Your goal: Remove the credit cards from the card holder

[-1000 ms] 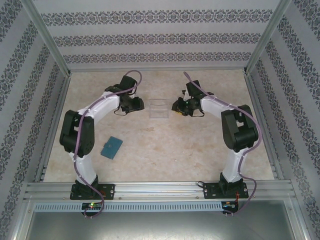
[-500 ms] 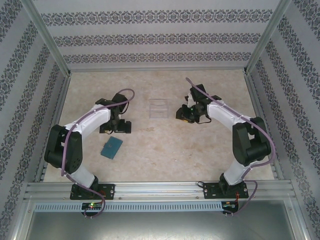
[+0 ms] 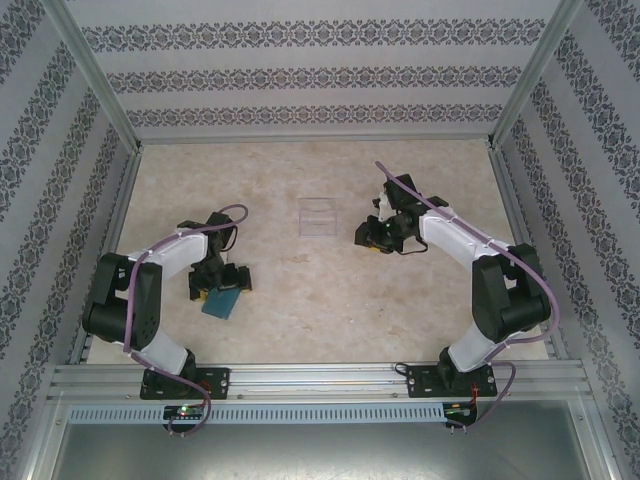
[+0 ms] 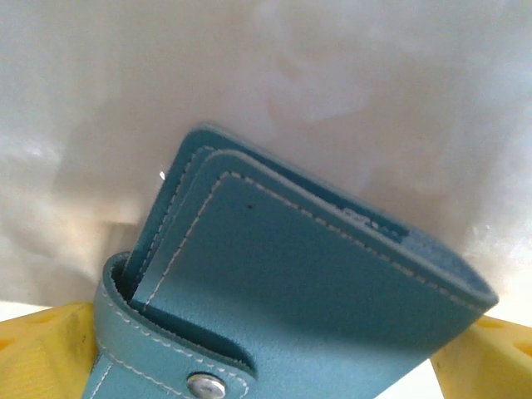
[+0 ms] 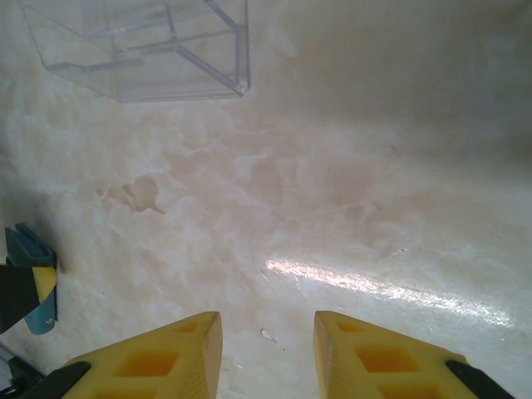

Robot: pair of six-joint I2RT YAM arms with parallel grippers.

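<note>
The teal card holder (image 3: 221,303) lies folded on the table at the near left, its snap strap fastened. My left gripper (image 3: 222,284) is down over it and open. In the left wrist view the card holder (image 4: 307,283) sits between the two yellow fingertips (image 4: 41,349), which stand at its two sides. The credit cards are hidden inside the closed holder. My right gripper (image 3: 368,237) hovers right of the table's middle. Its yellow fingers (image 5: 158,357) are apart, with only bare table between them.
A clear plastic tray (image 3: 318,217) stands at the centre back, also seen at the upper left of the right wrist view as the tray (image 5: 150,50). Patterned walls and metal rails close in the table on three sides.
My left arm has swung from beside the clear tray back and down onto the card holder, and its jaws have opened wide. The right gripper has drawn slightly away from the tray.
</note>
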